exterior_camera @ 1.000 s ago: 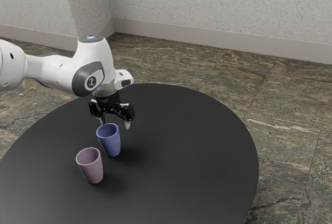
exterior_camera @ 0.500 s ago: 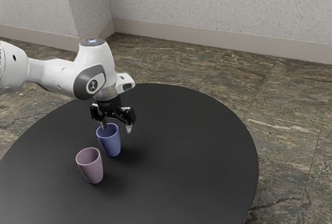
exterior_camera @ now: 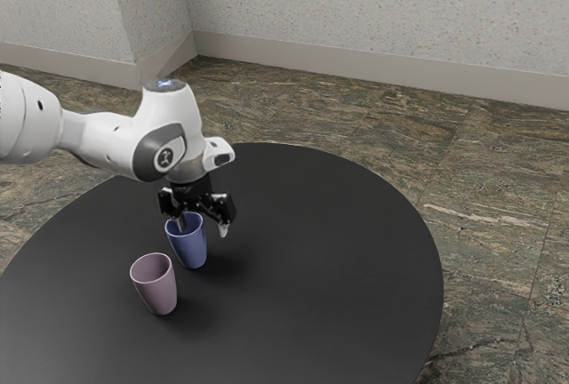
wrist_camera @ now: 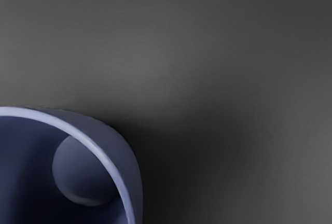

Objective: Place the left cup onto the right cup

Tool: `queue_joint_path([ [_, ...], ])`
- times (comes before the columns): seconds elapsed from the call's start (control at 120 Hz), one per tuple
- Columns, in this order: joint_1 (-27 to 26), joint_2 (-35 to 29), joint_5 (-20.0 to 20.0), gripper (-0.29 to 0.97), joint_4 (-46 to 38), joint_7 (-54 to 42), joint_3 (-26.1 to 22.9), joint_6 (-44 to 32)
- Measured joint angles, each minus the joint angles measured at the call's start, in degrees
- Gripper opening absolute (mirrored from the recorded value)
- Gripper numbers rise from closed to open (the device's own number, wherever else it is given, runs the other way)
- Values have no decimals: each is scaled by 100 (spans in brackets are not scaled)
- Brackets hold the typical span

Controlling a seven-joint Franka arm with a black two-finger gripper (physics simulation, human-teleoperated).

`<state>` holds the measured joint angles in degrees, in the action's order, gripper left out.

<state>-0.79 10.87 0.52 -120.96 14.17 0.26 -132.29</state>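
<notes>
Two cups stand upright on the round black table [exterior_camera: 338,260]. The blue cup [exterior_camera: 188,244] is the farther one, and the mauve cup [exterior_camera: 155,284] stands nearer and toward the exterior view's left of it, a small gap apart. My gripper [exterior_camera: 203,225] hangs open right at the blue cup's rim. One finger dips into the cup's mouth, the other hangs outside its wall on the exterior view's right. In the wrist view the blue cup's rim [wrist_camera: 111,151] and dark inside lie just under my hand, over the table [wrist_camera: 207,53].
The table's edge curves off at the exterior view's right, with a stone floor [exterior_camera: 498,188] beyond it. A speckled wall [exterior_camera: 373,2] and its baseboard stand behind.
My hand has sunk lower over the blue cup, from just above its rim to straddling the rim. The cups have not moved.
</notes>
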Motion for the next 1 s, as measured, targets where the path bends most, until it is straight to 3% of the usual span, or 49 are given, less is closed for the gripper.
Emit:
queue_joint_path([
  [0.5, 0, 225, 7, 63, 1, -14, 17, -217],
  [1.0, -4, 230, 31, 34, 7, -37, 77, -290],
])
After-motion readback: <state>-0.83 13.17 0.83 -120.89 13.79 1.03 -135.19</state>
